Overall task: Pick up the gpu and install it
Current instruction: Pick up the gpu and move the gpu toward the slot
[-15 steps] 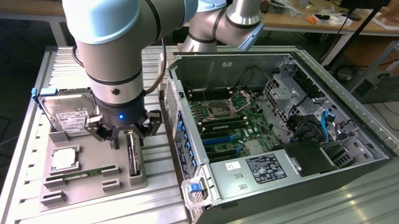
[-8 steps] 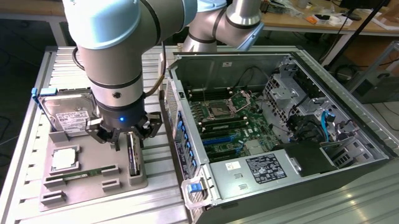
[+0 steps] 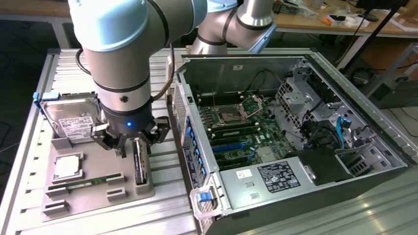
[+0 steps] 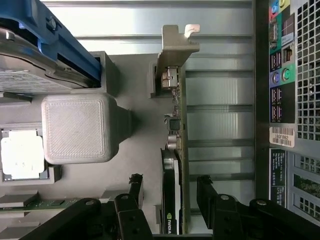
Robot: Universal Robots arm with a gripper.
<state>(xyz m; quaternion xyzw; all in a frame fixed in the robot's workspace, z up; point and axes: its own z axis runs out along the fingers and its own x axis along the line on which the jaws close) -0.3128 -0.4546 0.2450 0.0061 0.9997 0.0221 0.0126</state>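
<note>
- The claw is hanging over the grey tray, spread wide and gripping nothing.
- Its two fingers are straddling the gpu, one on each side, and in the wrist view a gap is showing between each finger and the card.
- The gpu is standing on its long edge in a slot of the tray, along the tray side that is nearest the computer case.
- The card's silvery end bracket is poking out at the tray end where the hard drive is sitting, and the claw is hovering over the opposite part of the card.
- The hard drive, white label facing sideways and blue rail showing, is resting at one end of the tray.
- A processor chip is lying flat in a tray pocket, and a narrow green memory stick is lying in the tray just beside it.
- The computer case is lying open just beside the tray, exposing its green motherboard.
- Tray and case are both sitting on the slatted metal surface.
</note>
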